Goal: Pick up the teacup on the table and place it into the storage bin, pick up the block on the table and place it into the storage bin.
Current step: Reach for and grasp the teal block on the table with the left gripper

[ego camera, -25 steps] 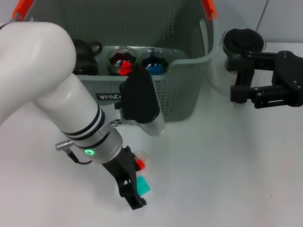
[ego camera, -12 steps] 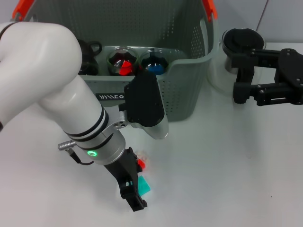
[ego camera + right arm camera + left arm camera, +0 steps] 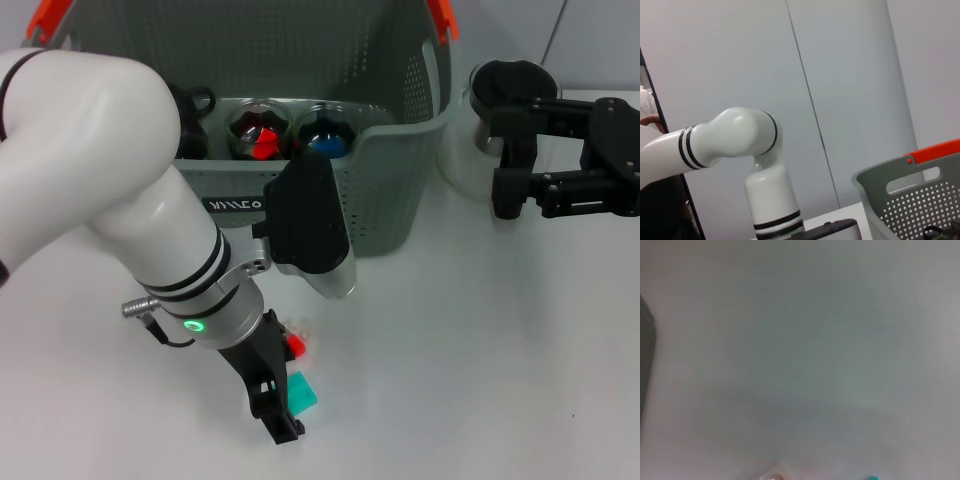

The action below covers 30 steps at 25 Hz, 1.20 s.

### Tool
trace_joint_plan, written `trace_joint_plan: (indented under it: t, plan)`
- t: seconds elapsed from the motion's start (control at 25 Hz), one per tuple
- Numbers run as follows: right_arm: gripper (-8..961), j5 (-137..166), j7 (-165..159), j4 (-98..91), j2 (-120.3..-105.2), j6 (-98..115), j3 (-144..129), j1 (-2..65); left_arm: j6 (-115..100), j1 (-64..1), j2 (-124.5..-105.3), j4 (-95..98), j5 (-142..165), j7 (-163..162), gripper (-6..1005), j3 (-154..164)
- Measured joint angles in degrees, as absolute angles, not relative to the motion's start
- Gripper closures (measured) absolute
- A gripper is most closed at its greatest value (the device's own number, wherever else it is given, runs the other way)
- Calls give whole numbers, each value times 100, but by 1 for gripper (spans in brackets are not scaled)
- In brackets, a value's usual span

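Left end effector [image 3: 283,405] half hides teal block [image 3: 303,390]; grip unclear.

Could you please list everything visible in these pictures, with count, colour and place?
storage bin: one, grey perforated with orange handle clips, far side of the table.
cups in the bin: three, one black and two clear ones holding red or blue pieces, in a row inside the storage bin.
glass pitcher: one, clear with black lid, right of the bin.
teal block: one, on the table by the left claw.
red-and-white block: one, just beyond the teal one.
table: one, white.
left claw: one, black, down at the blocks.
right claw: one, black, beside the pitcher.
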State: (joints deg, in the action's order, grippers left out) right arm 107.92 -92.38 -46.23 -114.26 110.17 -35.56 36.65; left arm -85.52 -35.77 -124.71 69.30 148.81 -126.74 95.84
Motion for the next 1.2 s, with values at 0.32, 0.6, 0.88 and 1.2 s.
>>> trace_joint_plan:
  t: [0.32,0.6,0.88,1.2]
  plan:
    - [25,10793,-9222,-4623,-11436,11009,-3559,3673,-8550,-3555,-12476,6900,14885,-12655,94,9599]
    - [25,10793,-9189,-4623,-11439,11013,-3560,3684,-8592,-3551,-12480,6917,14839,-12687,118,9645]
    - [25,10740,-9138,-4623,-11453,11026,-3559,3645,-8569,-3555,-12480,6946,14836,-12752,160,9662]
    - [25,10732,-9137,-4623,-11452,11024,-3560,3632,-8502,-3567,-12481,6947,14873,-12797,207,9710]
